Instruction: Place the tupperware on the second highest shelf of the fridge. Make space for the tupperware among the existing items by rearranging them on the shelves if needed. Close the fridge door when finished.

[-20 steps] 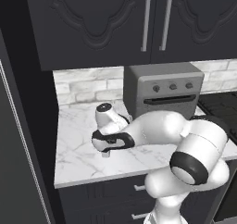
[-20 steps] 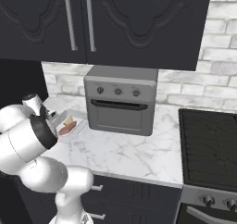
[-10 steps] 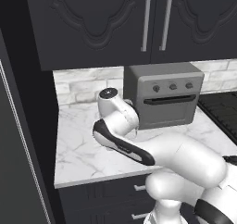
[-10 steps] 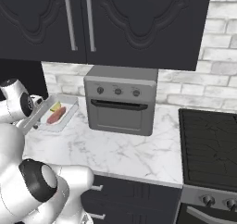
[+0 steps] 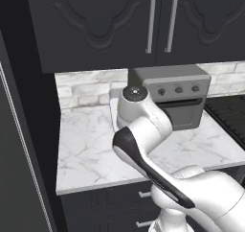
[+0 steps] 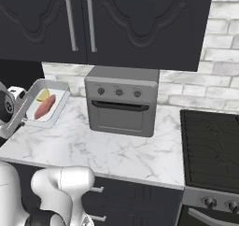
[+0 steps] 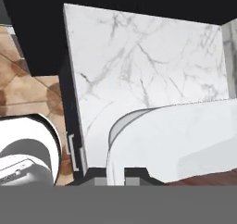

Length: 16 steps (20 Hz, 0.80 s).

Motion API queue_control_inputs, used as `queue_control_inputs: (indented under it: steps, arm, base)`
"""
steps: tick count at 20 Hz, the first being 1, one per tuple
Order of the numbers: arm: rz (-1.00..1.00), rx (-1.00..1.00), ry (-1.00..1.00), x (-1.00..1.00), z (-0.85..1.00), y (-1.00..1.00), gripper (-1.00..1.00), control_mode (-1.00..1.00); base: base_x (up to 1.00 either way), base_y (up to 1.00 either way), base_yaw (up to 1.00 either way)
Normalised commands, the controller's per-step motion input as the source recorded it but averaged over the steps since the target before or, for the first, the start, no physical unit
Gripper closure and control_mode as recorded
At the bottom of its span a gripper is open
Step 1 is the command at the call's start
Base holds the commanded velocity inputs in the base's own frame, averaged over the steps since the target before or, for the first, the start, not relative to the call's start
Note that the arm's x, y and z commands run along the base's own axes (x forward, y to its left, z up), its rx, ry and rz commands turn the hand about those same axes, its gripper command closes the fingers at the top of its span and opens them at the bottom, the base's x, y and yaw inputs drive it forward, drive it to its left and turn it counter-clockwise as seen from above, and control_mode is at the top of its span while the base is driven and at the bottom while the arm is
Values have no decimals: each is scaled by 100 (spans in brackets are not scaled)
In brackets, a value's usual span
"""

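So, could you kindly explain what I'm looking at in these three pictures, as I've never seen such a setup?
It is a rendered kitchen with a white robot arm on a driving base. Two cameras ride on the base, behind the arm to its left and right; the third sits on the hand, looking along the claw. On the marble counter stands a grey toaster oven. The claw is shut on the rim of the tupperware, holding it tilted above the counter, with a yellow piece and a red-pink piece inside.
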Motion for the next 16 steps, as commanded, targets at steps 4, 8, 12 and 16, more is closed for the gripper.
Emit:
queue_control_inputs:
  steps: [4,8,12,16]
  arm:
    - [1,0,0,-72,100,-48,100,-100]
    - [1,0,0,-63,89,-44,100,-100]
    - [3,0,4,-39,46,-53,100,-100]
    - [7,0,11,-3,23,-56,100,-100]
  base:
    - [0,0,0]
    - [0,0,0]
    - [0,0,0]
    - [0,0,0]
